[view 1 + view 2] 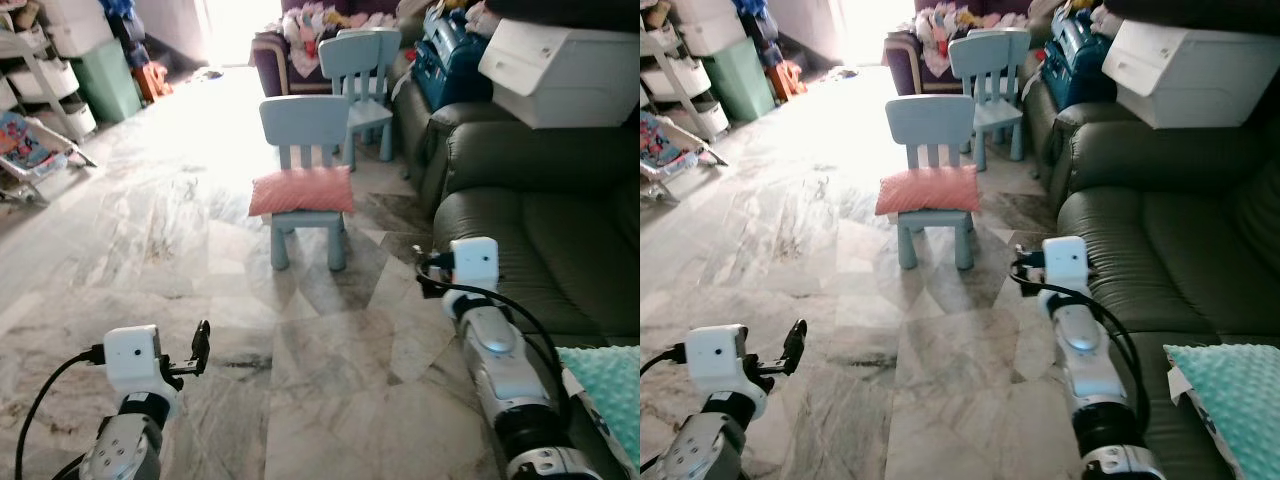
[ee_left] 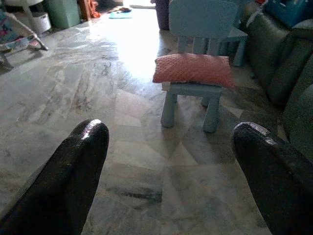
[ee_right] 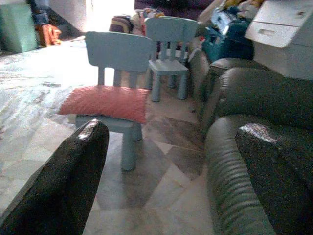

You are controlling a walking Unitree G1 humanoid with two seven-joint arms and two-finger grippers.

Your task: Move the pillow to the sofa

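Lying on chair point(image 1: 305, 150), pillow point(image 1: 301, 190) well ahead of both grippers' spread, empty fingers point(image 2: 73, 181).

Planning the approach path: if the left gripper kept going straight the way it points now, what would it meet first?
Likely the pink pillow on the near blue chair. The open left gripper points at them across bare marble floor, though depth is hard to judge.

No legible text, labels, brands or numbers anywhere.
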